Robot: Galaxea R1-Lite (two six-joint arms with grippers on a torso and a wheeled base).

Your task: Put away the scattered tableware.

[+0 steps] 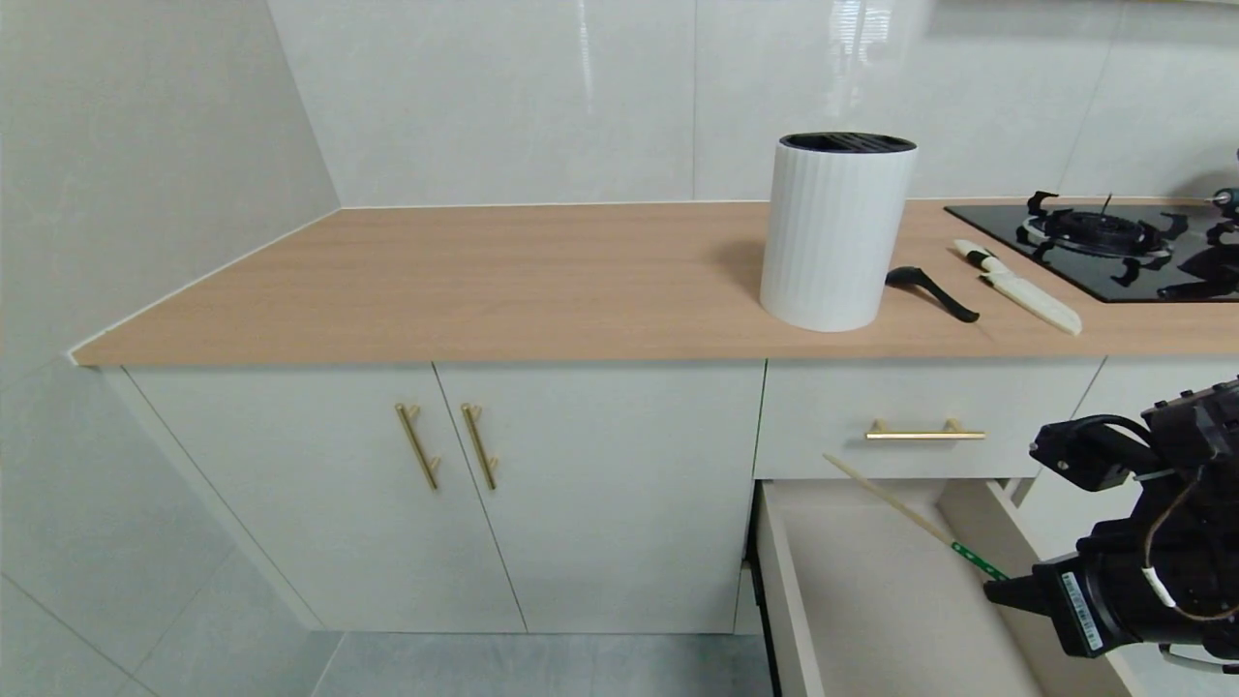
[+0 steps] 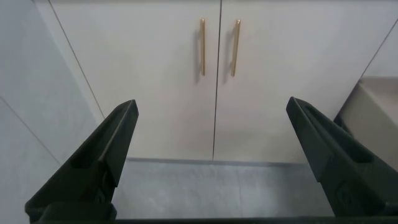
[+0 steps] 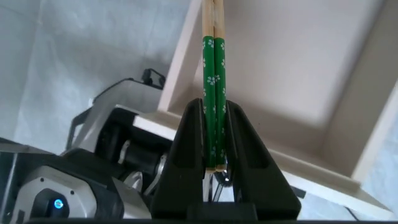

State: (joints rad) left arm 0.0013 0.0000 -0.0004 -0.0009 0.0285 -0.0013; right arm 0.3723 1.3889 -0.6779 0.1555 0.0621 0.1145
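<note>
My right gripper is shut on a pair of chopsticks with green ends, holding them over the open drawer at the lower right; their wooden tips point up toward the drawer front above. In the right wrist view the chopsticks sit pinched between the black fingers, with the drawer's pale bottom beyond. On the counter lie a black spoon and a white knife, right of a white ribbed utensil holder. My left gripper hangs open in front of the lower cabinet doors.
A wooden countertop runs along the tiled wall. A black gas hob sits at the far right. A closed drawer with a gold handle is above the open one. Two cabinet doors with gold handles stand to the left.
</note>
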